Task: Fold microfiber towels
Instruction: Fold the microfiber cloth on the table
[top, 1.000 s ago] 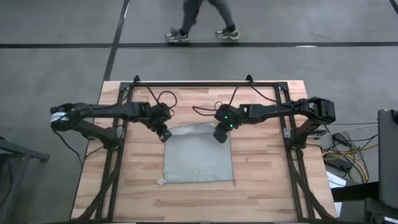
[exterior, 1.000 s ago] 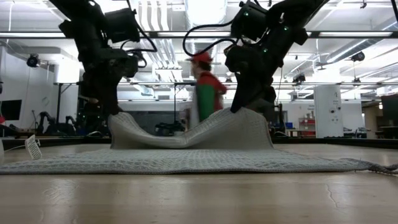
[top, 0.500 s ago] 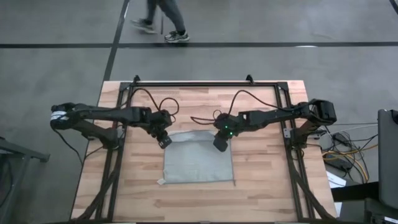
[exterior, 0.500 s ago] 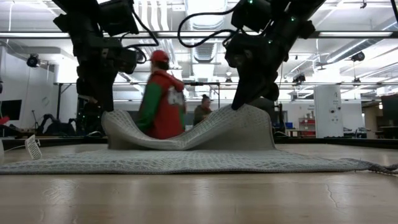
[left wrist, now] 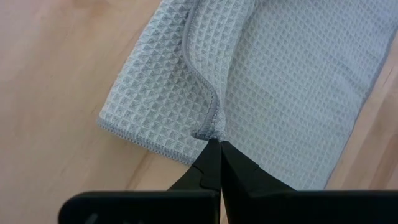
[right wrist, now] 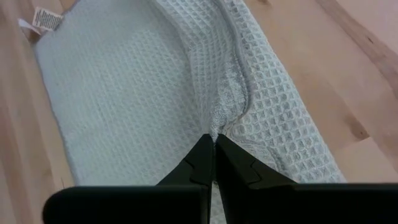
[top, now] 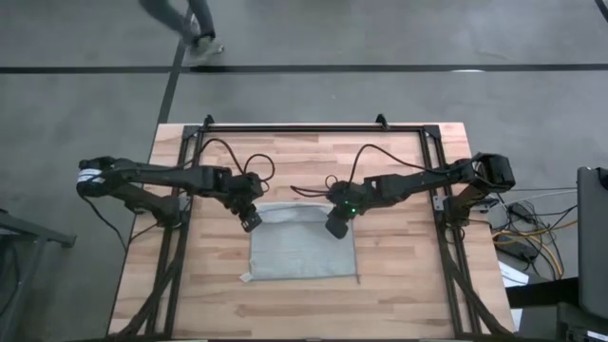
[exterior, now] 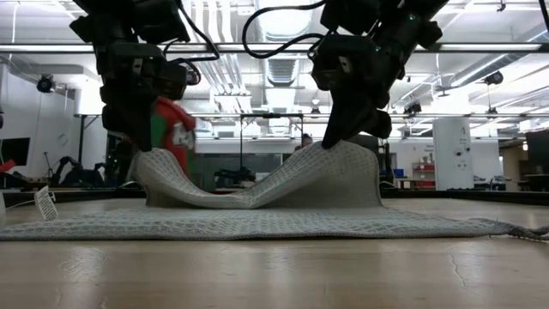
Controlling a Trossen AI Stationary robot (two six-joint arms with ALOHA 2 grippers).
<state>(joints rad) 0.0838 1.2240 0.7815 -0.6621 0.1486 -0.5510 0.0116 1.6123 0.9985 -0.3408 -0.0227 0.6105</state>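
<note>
A grey-green waffle-weave microfiber towel (top: 302,249) lies in the middle of the wooden table. Its near half is flat on the wood, and its far edge is raised and sags in the middle (exterior: 249,199). A small white tag (exterior: 45,202) sticks out at its near-left corner. My left gripper (top: 252,221) is shut on the far-left corner. My right gripper (top: 334,227) is shut on the far-right corner. Both stand above the towel's far half. My left gripper pinches the towel's far-left corner (left wrist: 208,129) between its two fingertips, slanting down from the far left. The corner is lifted off the table and the cloth hangs slack below it onto the flat part. My right gripper pinches the far-right corner (right wrist: 216,127) between its two fingertips, slanting down from the far right. The cloth bunches at the fingertips. The corner is held up (exterior: 336,148), and the towel drapes down from it to the table.
A dark metal frame (top: 313,126) runs along the table's far edge and down both sides. Bare wood (top: 304,309) lies toward the near edge. A person (top: 185,19) walks on the floor beyond the far edge.
Both grippers have moved toward the table's near edge, carrying the towel's far edge with them. That edge now stands over the flat part, while the near half has stayed in place. The person behind has walked toward the left.
</note>
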